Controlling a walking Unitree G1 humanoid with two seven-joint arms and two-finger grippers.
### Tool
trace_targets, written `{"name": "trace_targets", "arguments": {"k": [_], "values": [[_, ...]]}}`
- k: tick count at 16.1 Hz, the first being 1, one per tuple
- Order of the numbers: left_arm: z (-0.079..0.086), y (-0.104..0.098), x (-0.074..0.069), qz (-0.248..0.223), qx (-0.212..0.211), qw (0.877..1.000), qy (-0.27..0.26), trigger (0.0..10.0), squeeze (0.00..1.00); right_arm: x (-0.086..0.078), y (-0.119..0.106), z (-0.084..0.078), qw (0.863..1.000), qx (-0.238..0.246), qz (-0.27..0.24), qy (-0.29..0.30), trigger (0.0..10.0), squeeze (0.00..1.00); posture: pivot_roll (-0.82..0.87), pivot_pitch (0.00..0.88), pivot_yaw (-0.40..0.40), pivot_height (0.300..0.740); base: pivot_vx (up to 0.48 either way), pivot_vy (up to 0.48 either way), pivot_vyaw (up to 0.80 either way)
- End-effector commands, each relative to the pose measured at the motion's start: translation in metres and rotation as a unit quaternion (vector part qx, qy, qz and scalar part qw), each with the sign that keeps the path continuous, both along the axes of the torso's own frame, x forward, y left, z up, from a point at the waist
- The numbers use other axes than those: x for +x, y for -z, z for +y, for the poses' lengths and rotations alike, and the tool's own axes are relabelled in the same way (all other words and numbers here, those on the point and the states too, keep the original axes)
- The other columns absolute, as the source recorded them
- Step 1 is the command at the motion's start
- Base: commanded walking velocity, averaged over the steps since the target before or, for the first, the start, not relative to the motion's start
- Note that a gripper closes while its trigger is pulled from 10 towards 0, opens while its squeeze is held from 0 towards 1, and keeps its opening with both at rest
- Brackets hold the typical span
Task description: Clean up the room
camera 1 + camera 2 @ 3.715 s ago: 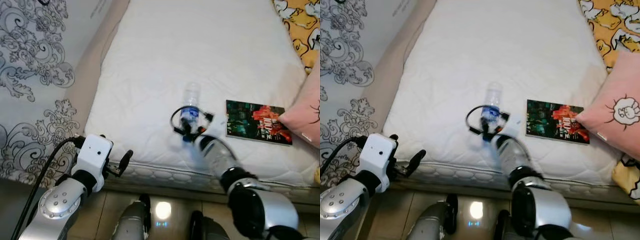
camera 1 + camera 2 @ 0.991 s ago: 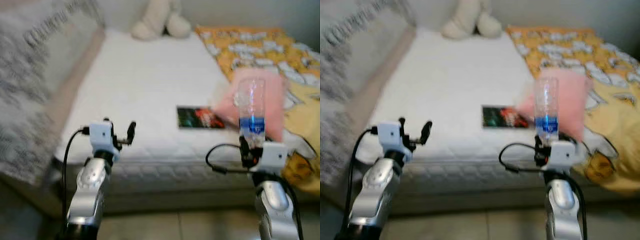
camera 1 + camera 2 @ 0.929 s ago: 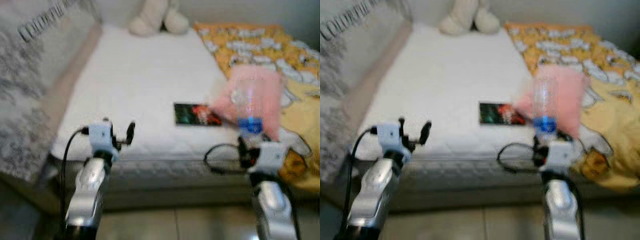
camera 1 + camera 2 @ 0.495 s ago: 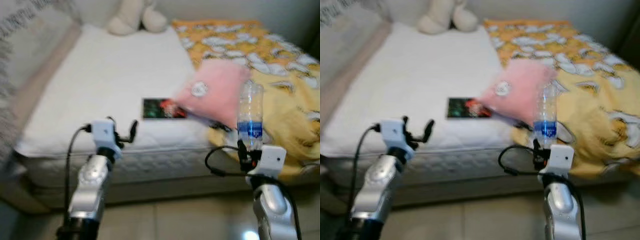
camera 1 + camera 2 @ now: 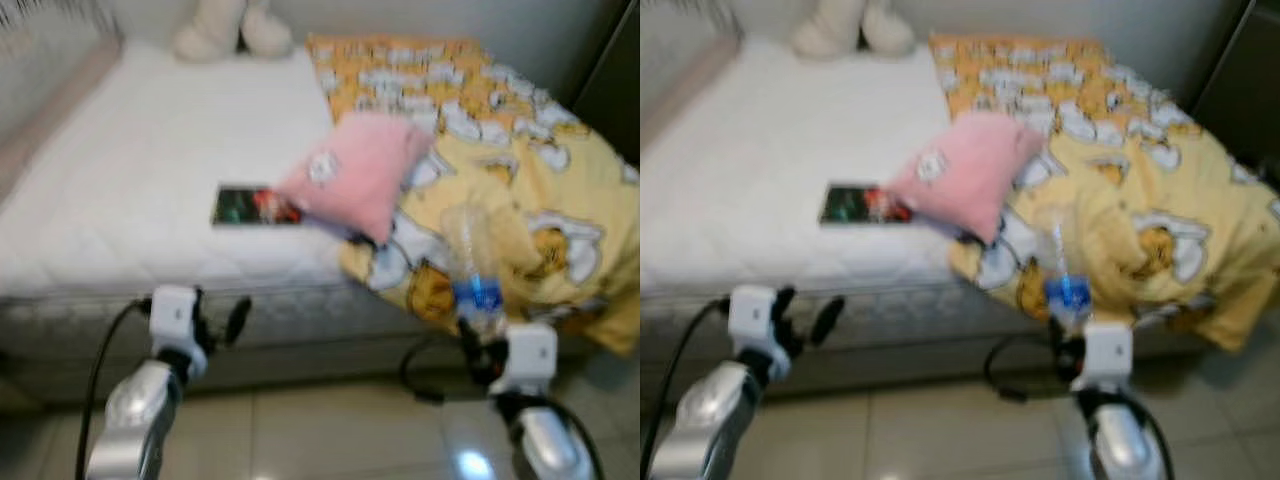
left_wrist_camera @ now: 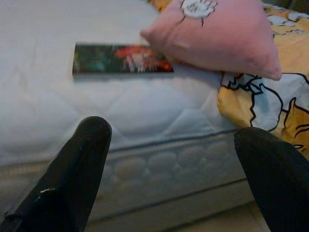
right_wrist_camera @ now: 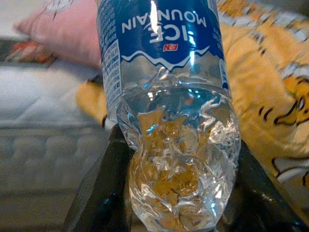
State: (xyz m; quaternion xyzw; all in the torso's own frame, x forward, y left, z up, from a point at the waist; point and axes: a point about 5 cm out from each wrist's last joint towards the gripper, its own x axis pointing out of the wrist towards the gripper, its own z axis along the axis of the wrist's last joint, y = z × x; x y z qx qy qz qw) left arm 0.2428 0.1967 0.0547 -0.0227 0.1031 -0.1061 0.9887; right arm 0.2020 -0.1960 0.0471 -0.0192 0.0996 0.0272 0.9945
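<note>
Gripping a clear water bottle (image 5: 474, 272) upside down by its crumpled top end, right gripper (image 5: 476, 345) over tiled floor (image 5: 330, 430), left gripper (image 5: 218, 322) fingers spread and empty, mattress (image 5: 120, 180) edge beyond, book (image 5: 252, 206) beside pink pillow (image 5: 358, 172), yellow cartoon blanket (image 5: 520, 170), plush toy (image 5: 220, 26) farthest.

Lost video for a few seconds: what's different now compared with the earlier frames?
The bottle is off the white mattress: the right tool lifted it, now holding it upside down by its top end. The camera swung right, so the whole view shifted. The book and pink pillow are unchanged; the left tool has moved but is still open.
</note>
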Motion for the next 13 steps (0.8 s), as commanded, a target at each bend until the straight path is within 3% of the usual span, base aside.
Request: {"name": "trace_targets", "arguments": {"k": [1, 5, 8, 13], "values": [[-0.011, -0.011, 0.01, -0.028, -0.004, 1.0, 0.001, 10.0, 0.0, 0.007, -0.013, -0.001, 1.0, 0.001, -0.028, 0.0, 10.0, 0.0, -0.11, 0.0, -0.002, 0.74, 0.0, -0.48, 0.8], [-0.017, -0.01, 0.016, -0.021, -0.008, 0.999, -0.027, 10.0, 0.0, 0.02, -0.012, -0.012, 0.998, 0.034, -0.027, 0.043, 10.0, 0.0, -0.11, 0.0, -0.007, 0.74, 0.0, 0.0, 0.72], [-0.012, -0.016, 0.029, -0.035, 0.002, 0.998, -0.047, 10.0, 0.0, 0.014, -0.006, -0.021, 0.998, 0.028, -0.016, 0.047, 10.0, 0.0, -0.12, 0.0, -0.006, 0.74, 0.0, 0.0, 0.7], [-0.026, -0.02, 0.035, -0.045, 0.01, 0.999, -0.022, 10.0, 0.0, 0.02, -0.005, -0.014, 0.997, 0.048, -0.026, 0.055, 10.0, 0.0, -0.13, 0.0, 0.02, 0.74, 0.0, 0.0, 0.66]]}}
